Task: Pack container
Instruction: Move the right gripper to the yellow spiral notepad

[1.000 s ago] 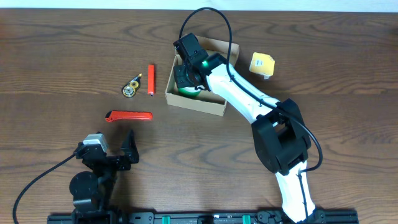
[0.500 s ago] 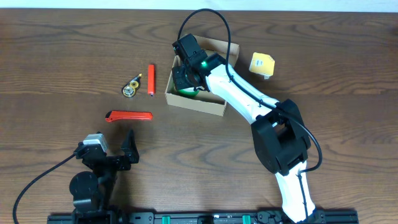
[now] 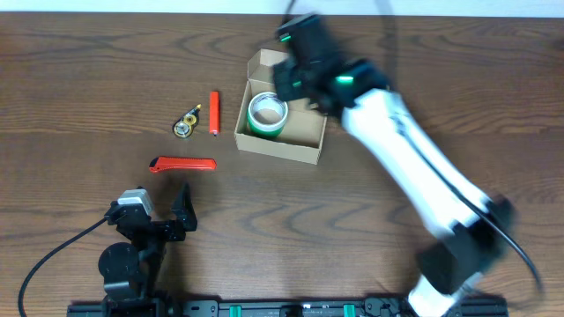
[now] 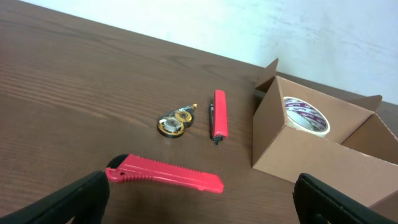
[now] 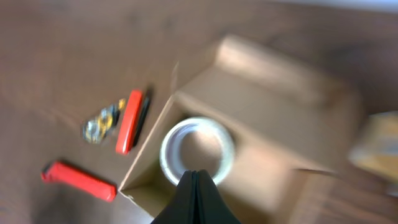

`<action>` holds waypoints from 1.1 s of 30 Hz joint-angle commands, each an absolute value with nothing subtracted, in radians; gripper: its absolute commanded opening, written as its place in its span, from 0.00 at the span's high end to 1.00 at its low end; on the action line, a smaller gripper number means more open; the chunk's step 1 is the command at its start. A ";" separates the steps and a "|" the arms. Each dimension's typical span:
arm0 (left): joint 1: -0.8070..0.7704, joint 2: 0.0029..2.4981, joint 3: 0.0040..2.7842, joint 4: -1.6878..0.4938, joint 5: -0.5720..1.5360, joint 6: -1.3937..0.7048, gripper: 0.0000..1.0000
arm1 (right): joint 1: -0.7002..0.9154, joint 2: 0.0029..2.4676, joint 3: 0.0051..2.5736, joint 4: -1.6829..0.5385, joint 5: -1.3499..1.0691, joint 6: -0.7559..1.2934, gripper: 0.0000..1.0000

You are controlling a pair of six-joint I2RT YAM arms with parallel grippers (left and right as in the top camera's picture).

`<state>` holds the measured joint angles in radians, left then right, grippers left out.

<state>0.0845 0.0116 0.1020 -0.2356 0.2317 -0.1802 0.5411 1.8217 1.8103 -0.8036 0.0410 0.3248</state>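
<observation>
The container, a tan cardboard box (image 3: 300, 145) with its flap open, stands at the table's centre back. A green-and-white tape roll (image 3: 267, 114) lies flat in its left half. My right gripper (image 3: 288, 86) is blurred, raised above the box's back edge, shut and empty. In the right wrist view its shut fingertips (image 5: 196, 182) hover over the tape roll (image 5: 169, 152) and box (image 5: 273, 155). My left gripper (image 3: 164, 211) is open and empty at the front left. In the left wrist view (image 4: 199, 208) it faces the box (image 4: 311, 158) and roll (image 4: 305, 115).
A red box cutter (image 3: 182, 164) lies left of the box, nearest my left gripper (image 4: 165, 176). A red marker (image 3: 213, 113) and a small gold tape dispenser (image 3: 186, 123) lie further back. They also show in the right wrist view: cutter (image 5: 78, 180), marker (image 5: 129, 121).
My right gripper has risen out of the box and swung back and right, leaving the tape roll inside. The arm now covers the yellow item right of the box. The left arm is still.
</observation>
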 commanded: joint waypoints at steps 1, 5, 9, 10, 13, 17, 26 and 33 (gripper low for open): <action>0.091 0.005 0.076 -0.242 0.221 -0.180 0.05 | 0.465 1.719 1.827 -0.855 0.182 0.267 0.99; 0.091 0.005 0.076 -0.242 0.221 -0.180 0.04 | 0.361 1.677 1.827 -0.963 0.205 0.269 0.99; 0.091 0.005 0.076 -0.242 0.221 -0.180 0.05 | 0.269 1.678 1.827 -1.054 0.202 0.268 0.99; 0.091 0.005 0.076 -0.242 0.221 -0.180 0.05 | 0.254 1.678 1.827 -1.066 0.202 0.268 0.99; 0.091 0.005 0.076 -0.242 0.221 -0.180 0.05 | 0.222 1.678 1.827 -1.109 0.202 0.268 0.95; 0.091 0.005 0.076 -0.242 0.221 -0.180 0.05 | 0.203 1.683 1.816 -1.135 0.202 0.275 0.67; 0.091 0.005 0.076 -0.242 0.221 -0.180 0.05 | 0.191 1.769 1.814 -1.127 0.175 0.328 0.01; 0.091 0.005 0.076 -0.242 0.221 -0.180 0.05 | 0.188 1.936 1.814 -1.017 0.157 0.328 0.01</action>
<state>0.0845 0.0116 0.1020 -0.2356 0.2317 -0.1806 0.1967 1.8771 1.8225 -1.0386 0.1658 0.3073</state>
